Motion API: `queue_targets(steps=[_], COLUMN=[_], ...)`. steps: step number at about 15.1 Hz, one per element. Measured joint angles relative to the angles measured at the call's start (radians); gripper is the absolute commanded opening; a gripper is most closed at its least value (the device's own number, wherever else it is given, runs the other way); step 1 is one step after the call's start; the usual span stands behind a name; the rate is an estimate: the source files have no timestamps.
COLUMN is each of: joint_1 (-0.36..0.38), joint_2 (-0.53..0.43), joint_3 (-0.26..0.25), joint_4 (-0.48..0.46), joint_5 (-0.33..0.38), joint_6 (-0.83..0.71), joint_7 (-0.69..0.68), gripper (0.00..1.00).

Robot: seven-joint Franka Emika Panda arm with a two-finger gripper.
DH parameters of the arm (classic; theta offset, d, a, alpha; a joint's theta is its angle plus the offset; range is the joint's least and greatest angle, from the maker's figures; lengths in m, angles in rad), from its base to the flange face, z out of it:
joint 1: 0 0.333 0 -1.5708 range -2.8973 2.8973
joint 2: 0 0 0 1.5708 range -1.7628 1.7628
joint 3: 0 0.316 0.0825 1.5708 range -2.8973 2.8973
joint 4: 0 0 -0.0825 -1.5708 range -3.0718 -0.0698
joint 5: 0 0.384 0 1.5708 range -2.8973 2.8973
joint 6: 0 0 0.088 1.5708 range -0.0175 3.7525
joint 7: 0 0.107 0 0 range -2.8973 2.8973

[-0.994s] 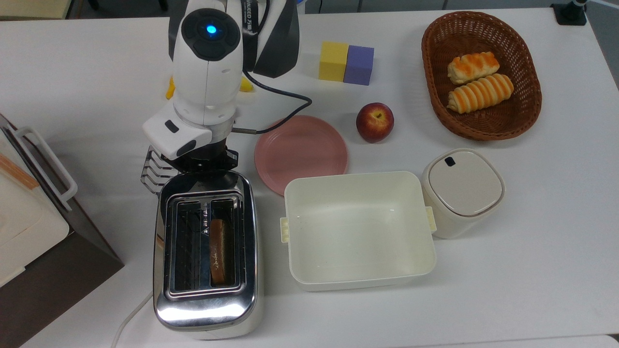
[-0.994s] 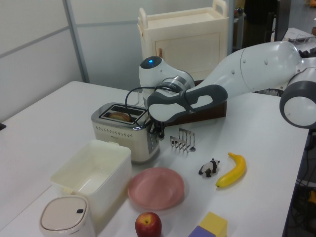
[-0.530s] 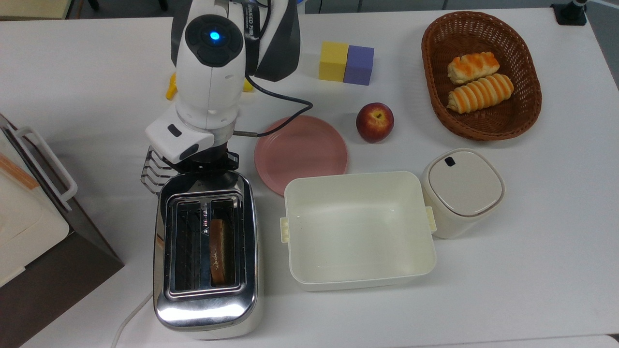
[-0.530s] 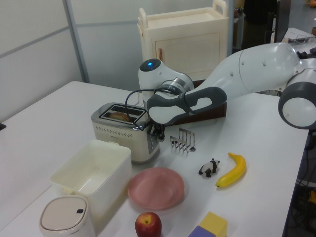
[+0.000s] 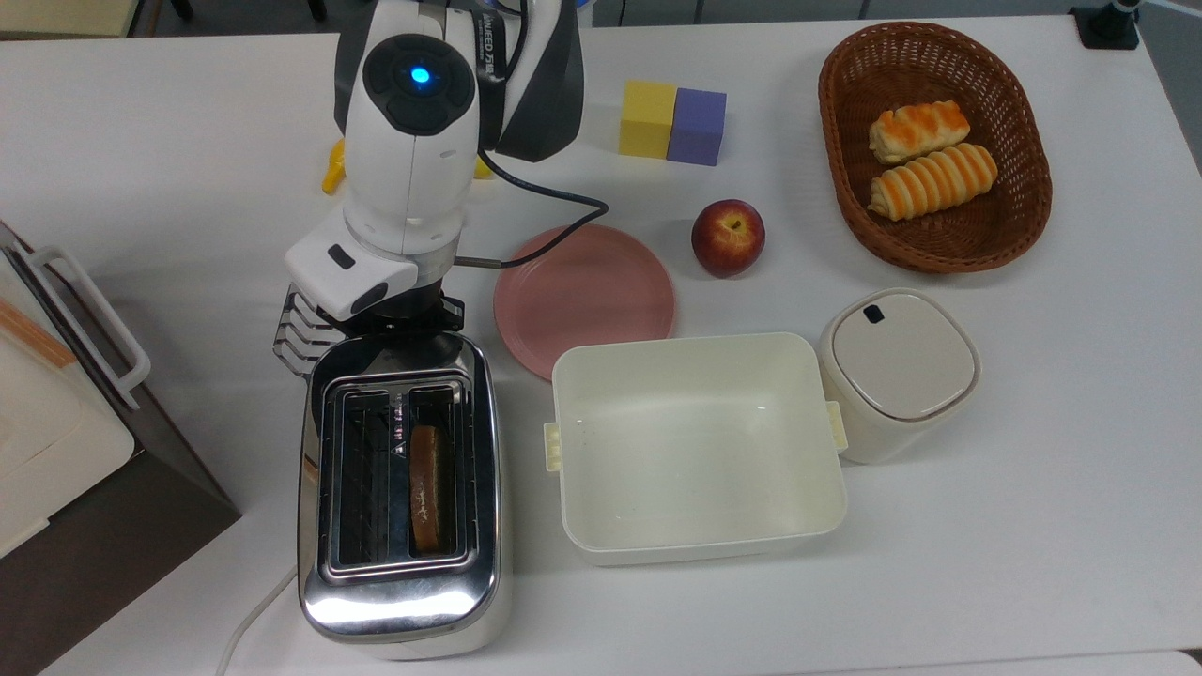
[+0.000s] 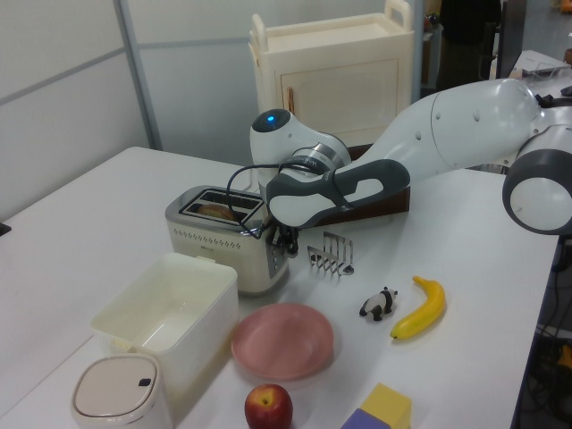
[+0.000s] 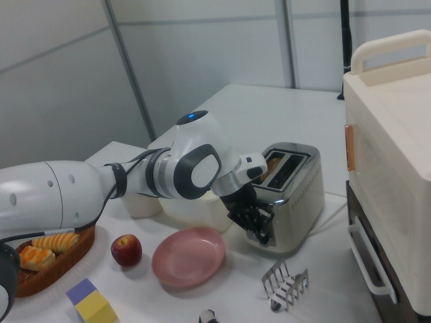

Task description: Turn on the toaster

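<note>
At the left edge of the top view the boxy appliance (image 5: 56, 441) hems in the toaster (image 5: 399, 573), which stands in the lower left of the frame with its cord trailing off the surface (image 5: 1033, 526). Over the last second the arm's wrist has sunk a little, and the bread slice (image 5: 425, 488) seems to sit slightly deeper, so I judge the lever is being pressed. The claw (image 7: 258, 225) is against the toaster's end face; spread or pressed together, I cannot tell. The toast rack (image 5: 296, 329) crowds it closely; rightwards the pink plate (image 5: 584, 291) and cream tub (image 5: 695, 540) leave room upward and out over the low plate.
</note>
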Motion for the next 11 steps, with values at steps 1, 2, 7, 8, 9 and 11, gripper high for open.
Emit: queue_targets(steps=[1,2,7,8,9,11], joint_1=[0.0,0.0,-0.01,-0.011,-0.01,-0.008], joint_2=[0.0,0.0,-0.046,-0.071,-0.102,-0.175], joint_3=[0.0,0.0,-0.005,-0.006,-0.006,-0.004], joint_4=[0.0,0.0,0.009,0.013,0.016,0.018], joint_5=[0.0,0.0,-0.001,-0.001,-0.001,-0.001], joint_6=[0.0,0.0,-0.037,-0.062,-0.093,-0.162], joint_7=[0.0,0.0,0.0,0.0,0.0,0.0], gripper=[0.0,0.0,0.0,0.0,0.0,0.0])
